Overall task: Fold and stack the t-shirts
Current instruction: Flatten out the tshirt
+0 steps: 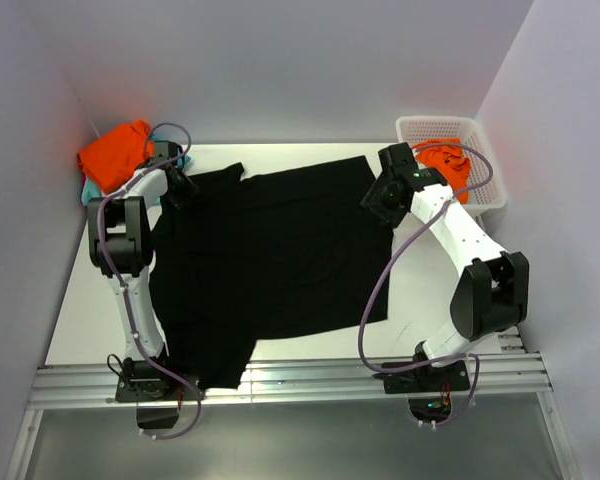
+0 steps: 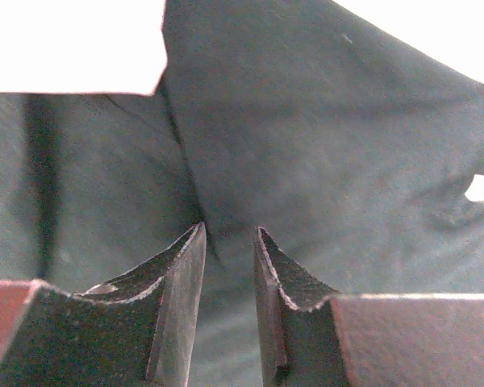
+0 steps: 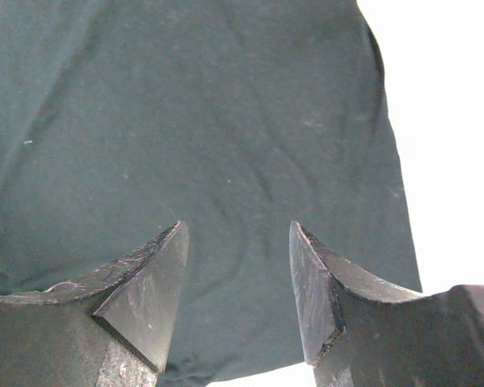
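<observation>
Centrally, the large black cloth short-sleeved t-shirt point(image 1: 270, 260) is lying spread on the white table point(image 1: 430, 290); the left hand point(image 2: 228, 234), narrowly parted, and right hand point(image 3: 238, 230), wide apart, are hovering over its upper-left and upper-right edges.

Black t-shirt point(image 1: 270, 260) covers central tabletop point(image 1: 425, 300); bare strip along right side; basket point(image 1: 450, 130) blocks far-right corner; orange shirt pile point(image 1: 115, 150) blocks far-left.

Your white worktop point(image 1: 430, 290) carries the black t-shirt point(image 1: 270, 250), spread flat. Off its far left corner you see an orange shirt point(image 1: 115, 150) on teal cloth point(image 1: 88, 190); off its far right, the lattice basket point(image 1: 435, 121).
</observation>
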Robot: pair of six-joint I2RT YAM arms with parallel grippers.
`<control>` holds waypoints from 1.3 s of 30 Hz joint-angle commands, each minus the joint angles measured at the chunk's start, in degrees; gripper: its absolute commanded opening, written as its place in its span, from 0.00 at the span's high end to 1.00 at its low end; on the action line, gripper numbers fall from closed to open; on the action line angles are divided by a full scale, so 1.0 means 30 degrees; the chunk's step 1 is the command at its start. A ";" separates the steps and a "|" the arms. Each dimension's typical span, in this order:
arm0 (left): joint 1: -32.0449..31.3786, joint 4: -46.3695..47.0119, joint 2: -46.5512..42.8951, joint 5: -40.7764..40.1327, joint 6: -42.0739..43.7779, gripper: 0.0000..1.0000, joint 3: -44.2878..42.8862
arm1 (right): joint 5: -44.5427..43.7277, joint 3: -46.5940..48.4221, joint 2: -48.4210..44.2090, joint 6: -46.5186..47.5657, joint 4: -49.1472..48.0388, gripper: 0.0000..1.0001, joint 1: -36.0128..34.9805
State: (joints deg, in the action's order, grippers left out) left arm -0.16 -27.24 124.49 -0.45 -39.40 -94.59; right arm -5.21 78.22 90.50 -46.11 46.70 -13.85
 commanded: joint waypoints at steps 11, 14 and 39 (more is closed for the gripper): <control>0.1051 0.0643 0.1542 0.0264 0.0183 0.65 -0.1811 | -0.1339 0.0528 0.0885 0.0691 0.1074 0.42 0.0485; 0.1051 0.0790 0.1367 0.0647 -0.0080 0.65 -0.1461 | -0.1309 0.0706 0.1326 0.0691 0.1046 0.43 0.0456; 0.0377 0.0878 -0.0390 0.2142 -0.0754 0.67 -0.1020 | -0.1397 -0.0759 0.1475 0.0516 0.0313 0.44 0.0485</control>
State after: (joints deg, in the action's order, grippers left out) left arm 1.56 -23.90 127.66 4.71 -41.01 -97.30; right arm -7.53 76.36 95.92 -44.62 48.66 -12.75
